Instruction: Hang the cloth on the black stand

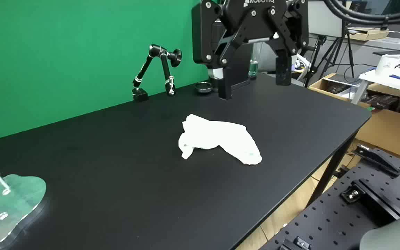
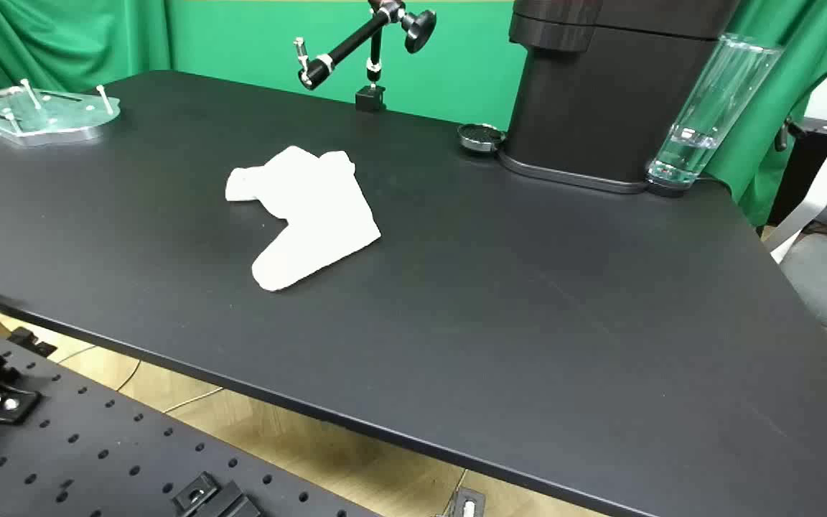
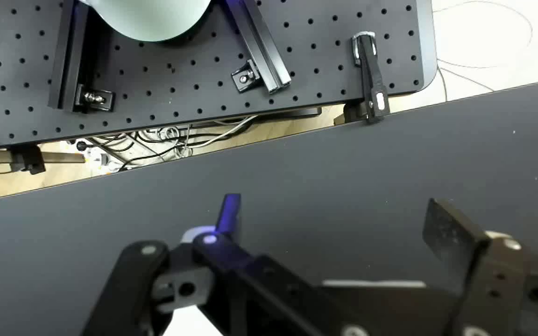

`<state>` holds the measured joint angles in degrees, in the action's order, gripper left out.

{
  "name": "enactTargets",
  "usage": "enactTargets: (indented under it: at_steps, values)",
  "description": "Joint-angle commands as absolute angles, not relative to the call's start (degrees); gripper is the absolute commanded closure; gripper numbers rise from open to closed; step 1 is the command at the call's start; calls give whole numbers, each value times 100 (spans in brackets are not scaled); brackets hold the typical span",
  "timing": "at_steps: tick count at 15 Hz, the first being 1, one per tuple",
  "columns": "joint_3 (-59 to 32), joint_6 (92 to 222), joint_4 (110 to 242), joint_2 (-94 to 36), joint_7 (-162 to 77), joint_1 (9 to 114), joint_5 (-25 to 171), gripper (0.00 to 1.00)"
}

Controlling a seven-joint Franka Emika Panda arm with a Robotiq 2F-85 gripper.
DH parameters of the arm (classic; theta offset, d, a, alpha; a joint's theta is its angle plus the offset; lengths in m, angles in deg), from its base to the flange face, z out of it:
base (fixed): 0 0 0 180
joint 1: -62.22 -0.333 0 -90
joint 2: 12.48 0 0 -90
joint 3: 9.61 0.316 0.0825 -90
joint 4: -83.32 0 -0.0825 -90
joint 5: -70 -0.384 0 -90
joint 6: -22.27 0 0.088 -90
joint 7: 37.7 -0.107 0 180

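Observation:
A white cloth (image 1: pixel 221 137) lies crumpled flat on the black table (image 1: pixel 116 180); it also shows in an exterior view (image 2: pixel 316 205). A white corner, likely the cloth (image 3: pixel 189 324), shows at the bottom of the wrist view. The black stand (image 1: pixel 156 51) is a jointed arm on a small block at the table's back edge, by the green wall; it also shows in an exterior view (image 2: pixel 351 46). My gripper (image 1: pixel 254 83) is open and empty, above the table and apart from the cloth. Its spread fingers show in the wrist view (image 3: pixel 339 219).
A black machine (image 2: pixel 614 100) with a clear water tank (image 2: pixel 704 118) stands at the back. A small round dish (image 2: pixel 482 138) is beside it. A clear plate with white pegs (image 1: pixel 23 192) lies on the table. The perforated base (image 3: pixel 171 98) runs along the table's front edge.

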<state>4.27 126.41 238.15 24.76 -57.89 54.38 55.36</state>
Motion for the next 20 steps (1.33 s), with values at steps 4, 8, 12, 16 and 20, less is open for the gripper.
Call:
enactTargets:
  at_steps: [4,8,12,16,20]
  values:
    - [411,12626,23805,2472,-5796,5427,5547,0]
    - [411,12627,23805,2471,-5796,5427,5547,0]
    - [436,12880,23863,2513,-5949,5618,5767,0]
    - [418,13854,23918,2409,-5872,6234,7062,0]
    - [81,14065,23620,1696,-4969,6498,8185,0]
